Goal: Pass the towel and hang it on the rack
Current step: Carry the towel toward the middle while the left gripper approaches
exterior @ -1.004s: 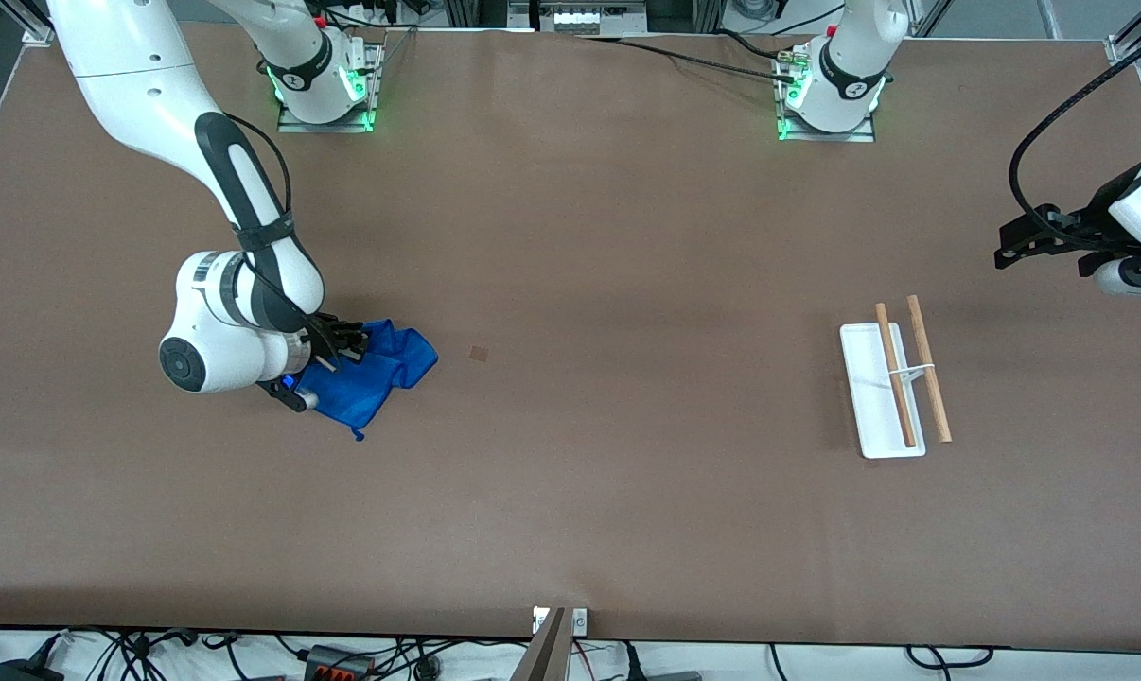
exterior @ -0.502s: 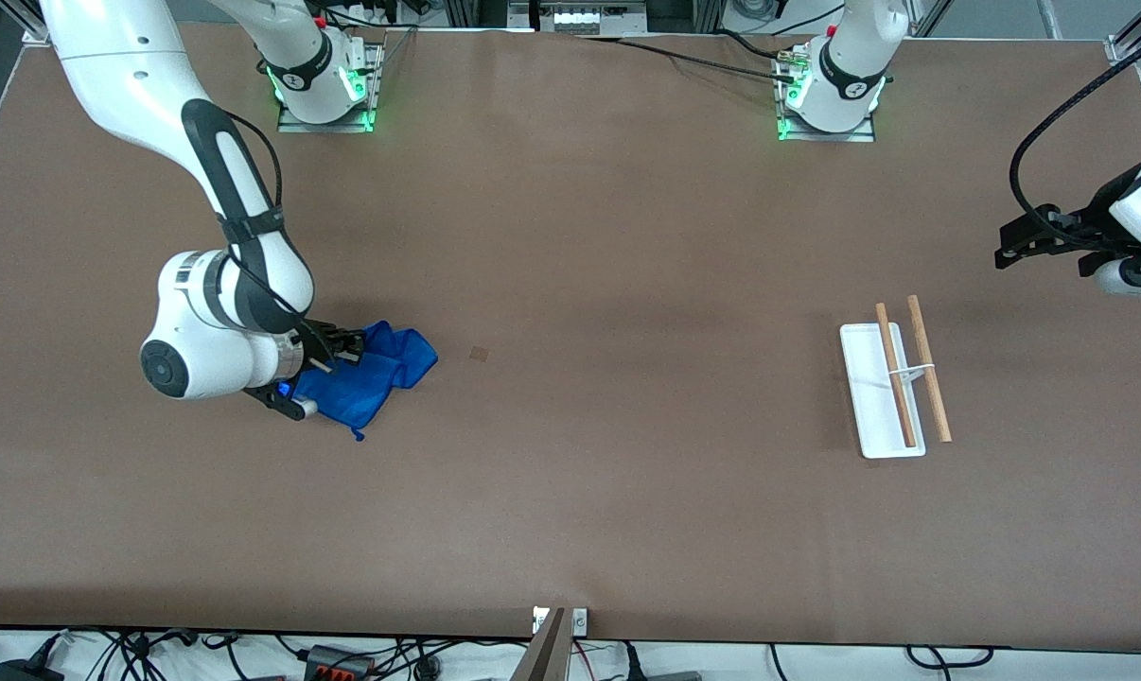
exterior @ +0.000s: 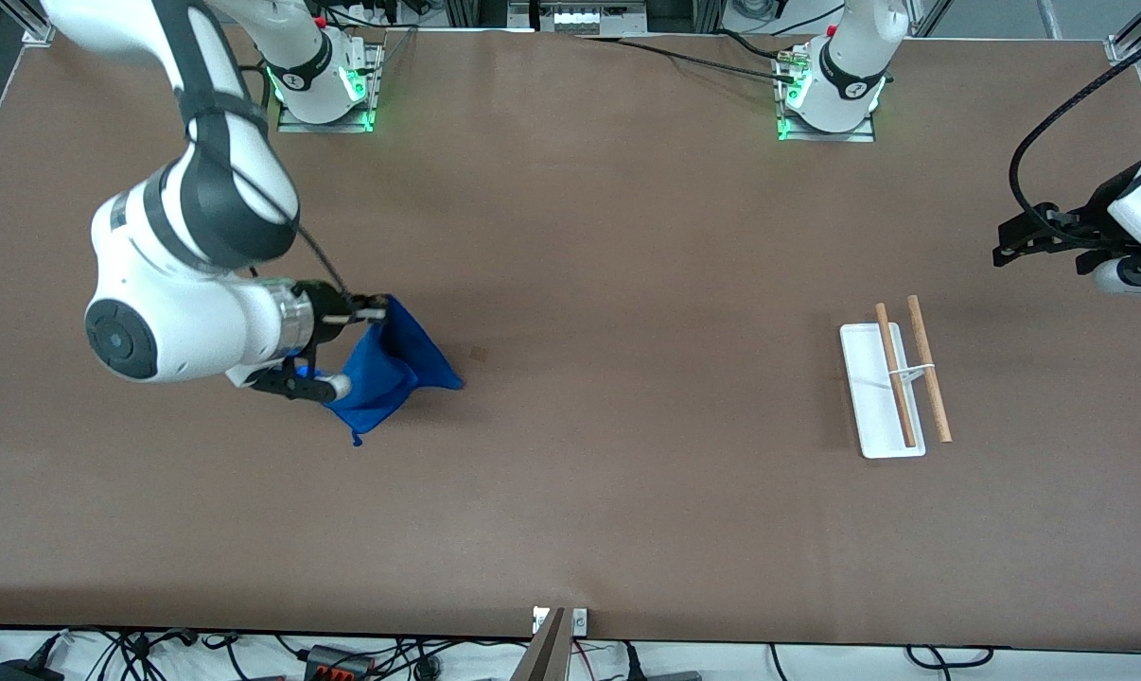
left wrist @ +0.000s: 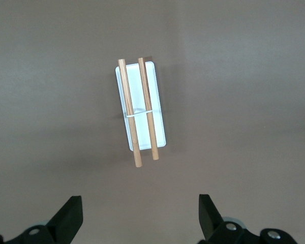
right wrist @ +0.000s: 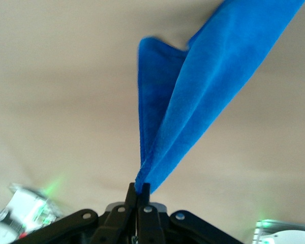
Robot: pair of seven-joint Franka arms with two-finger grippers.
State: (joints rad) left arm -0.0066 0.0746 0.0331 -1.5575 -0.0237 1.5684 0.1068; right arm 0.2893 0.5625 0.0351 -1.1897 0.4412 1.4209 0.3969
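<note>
The royal-blue towel (exterior: 391, 369) hangs from my right gripper (exterior: 379, 308) at the right arm's end of the table, its lower part still touching the tabletop. The right gripper is shut on the towel's top edge; in the right wrist view the cloth (right wrist: 193, 101) stretches away from the pinched fingertips (right wrist: 138, 189). The rack (exterior: 892, 378), a white base with two wooden rods, stands toward the left arm's end. My left gripper (exterior: 1006, 251) is open and empty, held high past the rack at that end; its wrist view looks down on the rack (left wrist: 140, 112).
A small dark mark (exterior: 479, 353) lies on the brown table beside the towel. Cables and arm bases run along the table edge farthest from the front camera.
My right gripper has risen from the table with the towel's edge pinched, pulling the crumpled cloth up into a hanging fold. The left arm has not moved.
</note>
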